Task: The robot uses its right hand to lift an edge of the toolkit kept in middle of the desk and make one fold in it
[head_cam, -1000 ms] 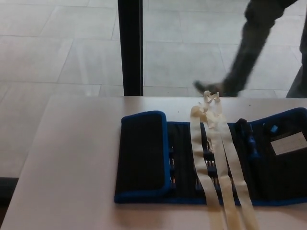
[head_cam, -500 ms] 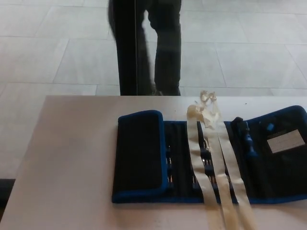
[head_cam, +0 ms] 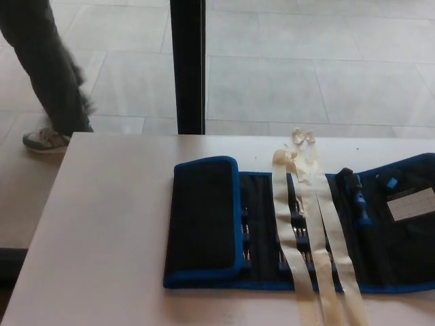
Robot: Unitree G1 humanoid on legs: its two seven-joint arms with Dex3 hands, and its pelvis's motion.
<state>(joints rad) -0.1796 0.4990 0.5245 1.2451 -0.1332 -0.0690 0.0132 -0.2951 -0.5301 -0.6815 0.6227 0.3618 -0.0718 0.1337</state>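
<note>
Head view shows the desk (head_cam: 102, 224) with the toolkit (head_cam: 299, 231) lying on it, toward the right side and running off the right edge of the picture. Neither hand is in view, so whether either is open, closed or gripping anything cannot be told. Places cannot be fixed against a hand for the same reason; the right hand would enter from the picture's right, which puts the kit's right flap (head_cam: 408, 204) nearest its approach.

Step in hand, as judged: the lift of an edge is not yet begun by the right hand. To do it well, the hand should come in low at the raised right flap, pinch the blue border rather than the black cloth, lift only enough to clear the tools, then carry the edge leftward and lay it flat. The three cream straps (head_cam: 312, 238) lie across the middle and trail off the near edge; they should be kept clear of the fingers or they may drag the kit.

Condition of the kit: black fabric with blue binding. Its left panel (head_cam: 204, 217) already lies folded over the body. The middle section is open, with tools seated in pockets. A dark tool with a blue part (head_cam: 357, 197) sits beyond the straps, and a pale label (head_cam: 411, 202) shows on the right flap.

A person's legs (head_cam: 47, 75) show on the floor past the desk's far left corner
</note>
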